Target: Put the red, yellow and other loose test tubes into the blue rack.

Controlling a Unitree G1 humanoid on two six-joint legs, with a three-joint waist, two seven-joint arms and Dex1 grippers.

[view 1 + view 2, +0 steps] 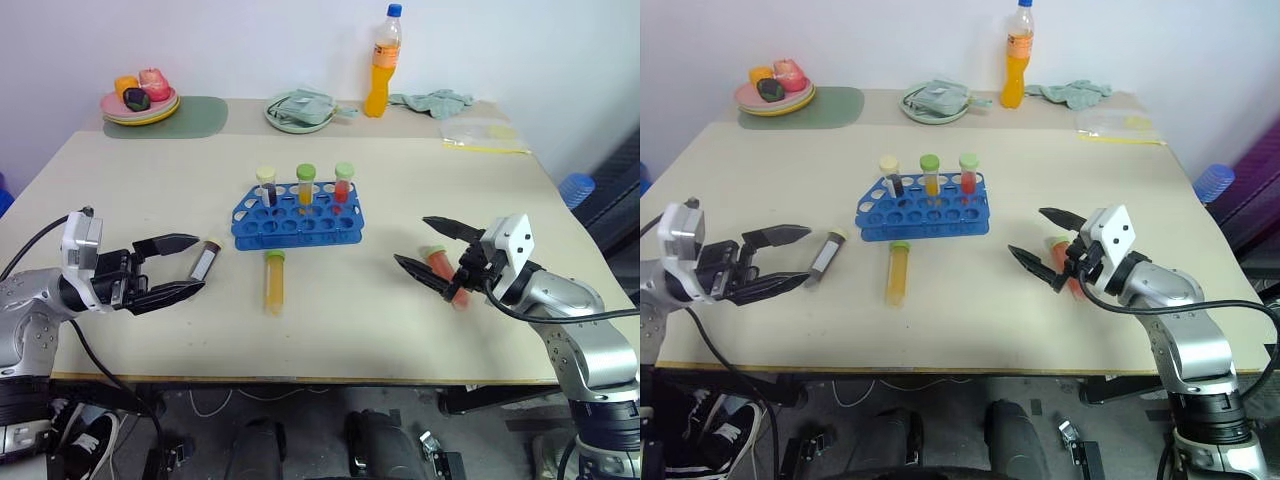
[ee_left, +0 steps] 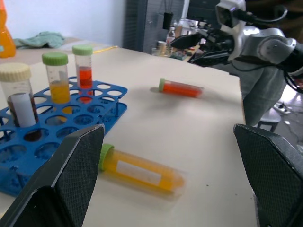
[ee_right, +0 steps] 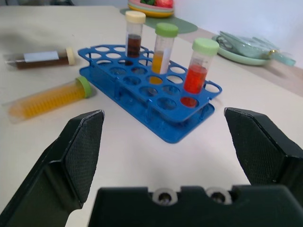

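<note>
Three tubes loose — rack part-filled.

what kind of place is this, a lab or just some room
Probably an ordinary room set up as a mock lab bench. A plain table holds a blue rack of test tubes, but also a plate of toy food and an orange drink bottle.

You have the blue rack mid-table with three capped tubes upright in its back row: dark, yellow, red. Three loose tubes lie flat: a yellow one just before the rack, a dark one to its left, a red one well right.
</note>
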